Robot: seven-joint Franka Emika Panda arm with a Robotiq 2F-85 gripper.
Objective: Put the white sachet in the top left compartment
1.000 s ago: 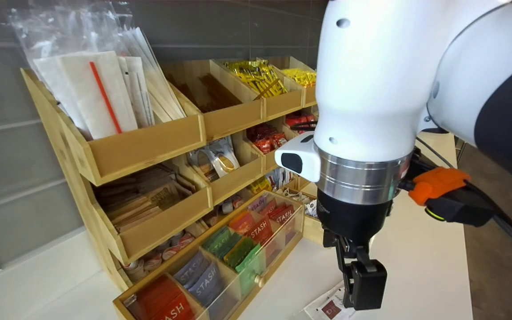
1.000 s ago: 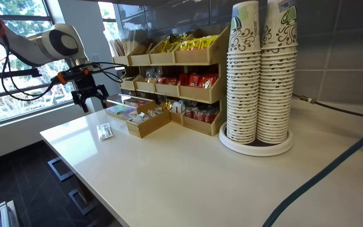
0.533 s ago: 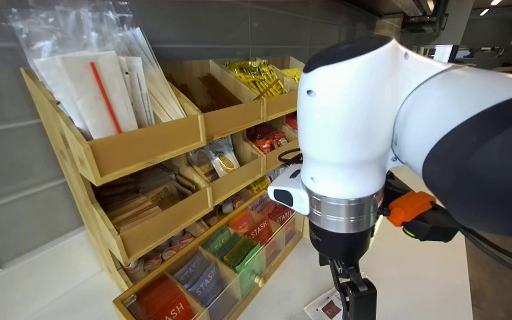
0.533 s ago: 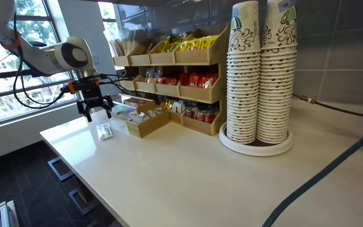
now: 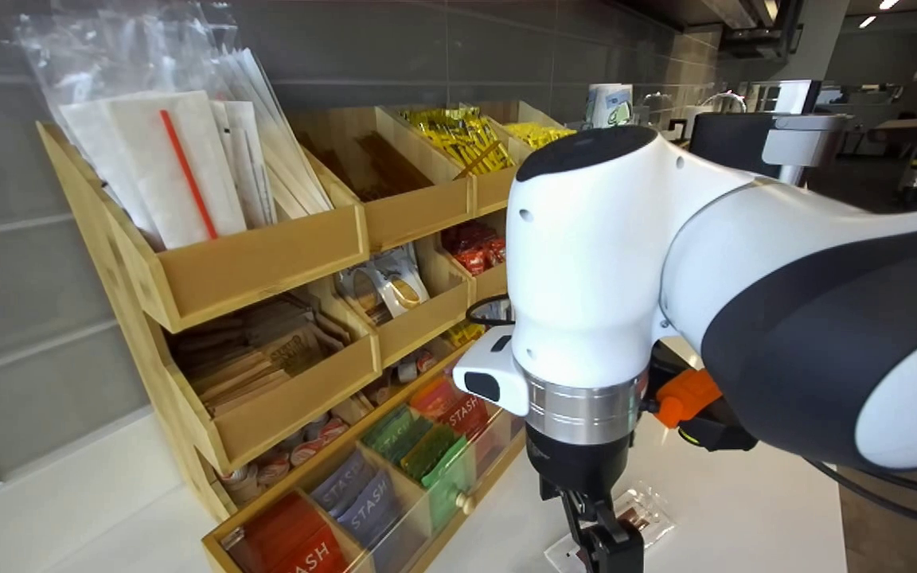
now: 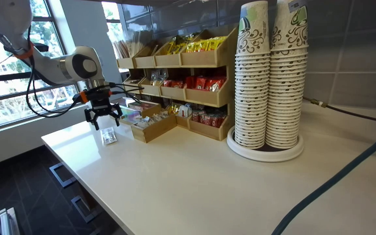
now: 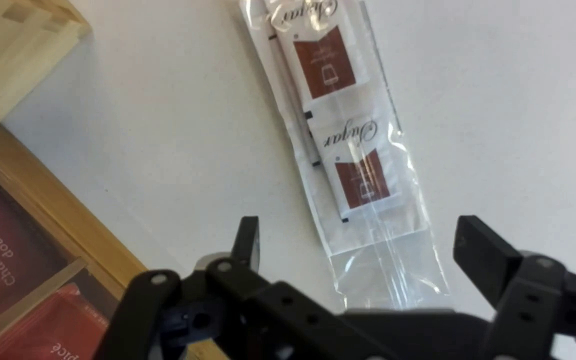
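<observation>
Sachet (image 7: 363,175), white with red-brown print, lies flat on the pale counter (image 6: 207,182) below the gripper (image 7: 360,245), whose fingers stand wide apart; in the wrist view its clear end shows between them; the top left compartment (image 5: 263,267) holds white packets (image 5: 148,167) in a clear bag (image 5: 124,64)

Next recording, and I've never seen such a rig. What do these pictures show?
The machine is a white robot arm; the black two-pronged part at its end is its hand. Two pictures come from cameras outside the robot, and the close-up from one on its wrist. On the pale counter lies the white sachet, clear-wrapped and marked Sugar. Also in view: a wooden rack and stacks of cups. The hand is open near the sachet and holds nothing. The job is to put the sachet in the rack's top left compartment.
</observation>
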